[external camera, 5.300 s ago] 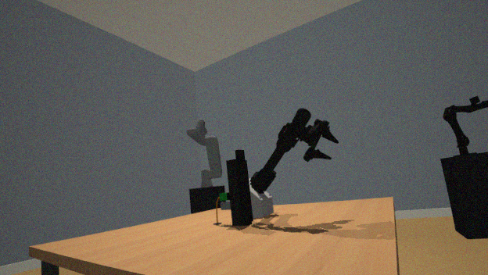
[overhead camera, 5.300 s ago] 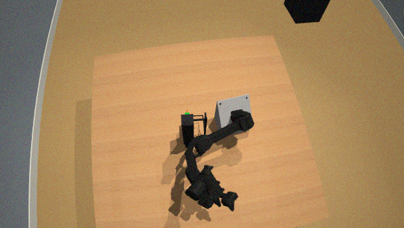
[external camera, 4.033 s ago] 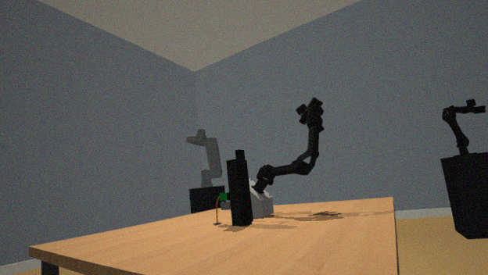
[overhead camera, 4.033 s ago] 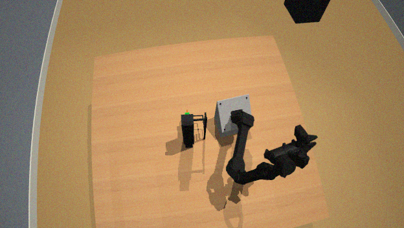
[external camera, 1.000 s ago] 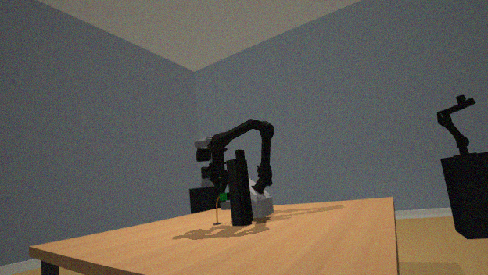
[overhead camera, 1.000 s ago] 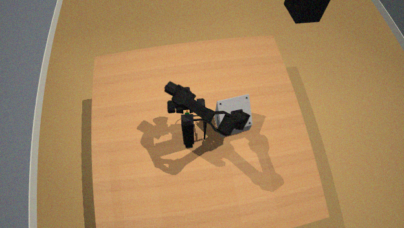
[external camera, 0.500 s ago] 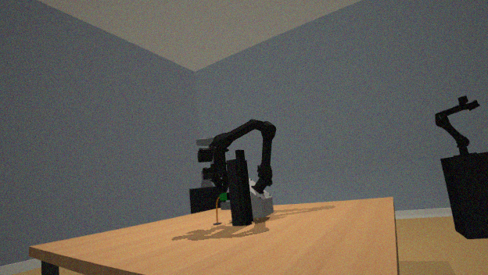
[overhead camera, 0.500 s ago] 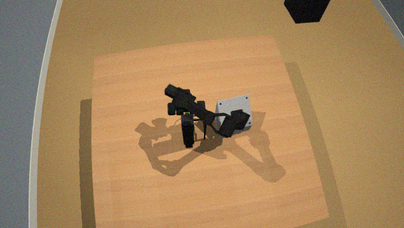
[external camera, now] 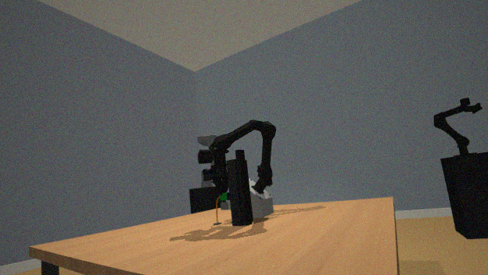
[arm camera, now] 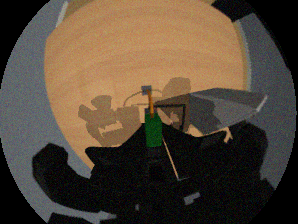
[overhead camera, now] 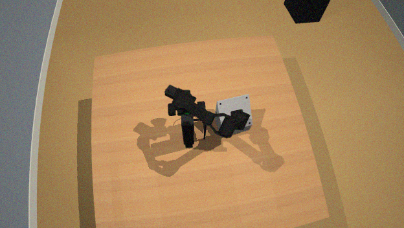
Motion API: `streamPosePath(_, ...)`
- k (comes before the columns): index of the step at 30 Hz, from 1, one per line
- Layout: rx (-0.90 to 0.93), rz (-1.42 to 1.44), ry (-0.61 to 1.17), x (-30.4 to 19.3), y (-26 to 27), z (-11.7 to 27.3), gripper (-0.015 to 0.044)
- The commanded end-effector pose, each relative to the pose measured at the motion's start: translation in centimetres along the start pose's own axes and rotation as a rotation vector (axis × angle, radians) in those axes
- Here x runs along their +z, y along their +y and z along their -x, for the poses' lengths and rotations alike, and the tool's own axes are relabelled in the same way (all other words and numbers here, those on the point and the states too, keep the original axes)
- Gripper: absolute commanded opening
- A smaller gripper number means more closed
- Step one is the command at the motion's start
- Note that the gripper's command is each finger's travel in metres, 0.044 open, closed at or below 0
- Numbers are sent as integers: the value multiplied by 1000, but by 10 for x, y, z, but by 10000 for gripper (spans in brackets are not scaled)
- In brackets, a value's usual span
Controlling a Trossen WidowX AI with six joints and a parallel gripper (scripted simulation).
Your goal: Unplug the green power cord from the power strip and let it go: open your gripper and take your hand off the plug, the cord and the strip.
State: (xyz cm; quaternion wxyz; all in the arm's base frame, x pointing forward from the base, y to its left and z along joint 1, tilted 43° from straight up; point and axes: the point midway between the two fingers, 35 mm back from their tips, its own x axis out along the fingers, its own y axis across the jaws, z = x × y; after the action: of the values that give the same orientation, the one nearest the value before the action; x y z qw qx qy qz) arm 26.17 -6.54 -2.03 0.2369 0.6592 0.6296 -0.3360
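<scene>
One black arm (overhead camera: pixel 207 113) reaches from its grey base block (overhead camera: pixel 234 104) toward the power strip (overhead camera: pixel 188 134), a dark, narrow bar that the exterior view shows standing upright (external camera: pixel 239 191) on the wooden table (overhead camera: pixel 129 194). The base block sits just beside the strip, on the side away from the plug. The gripper (overhead camera: pixel 185 111) hangs directly over the strip's upper end and points downward; from the side it (external camera: pixel 220 187) sits close against the strip's face, high on it. The green plug (overhead camera: pixel 187 113) shows from above only as a small speck at that end of the strip, under the wrist. In the exterior view the plug (external camera: pixel 223 196) lies against the strip's lower half, right below the gripper. The wrist camera shows the plug (arm camera: pixel 153 128) as a green upright sliver centred between the two dark fingers, with the gripper (arm camera: pixel 154 143) clenched on it. A thin orange-brown cord (external camera: pixel 217 208) drops from the plug to the table just beside the strip's foot. Whether the plug's prongs are seated in the strip cannot be told. Shadows of the arm spread across the table around the strip. Well apart from the strip, off the table, stands a black box (external camera: pixel 467 191) with a second small arm on top.
</scene>
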Motion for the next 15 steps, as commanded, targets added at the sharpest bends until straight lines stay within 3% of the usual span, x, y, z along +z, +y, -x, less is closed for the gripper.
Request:
streamPosePath(1, 3, 4, 0, 0, 1, 0, 15)
streamPosePath(15, 3, 2, -1, 15, 2, 1, 0)
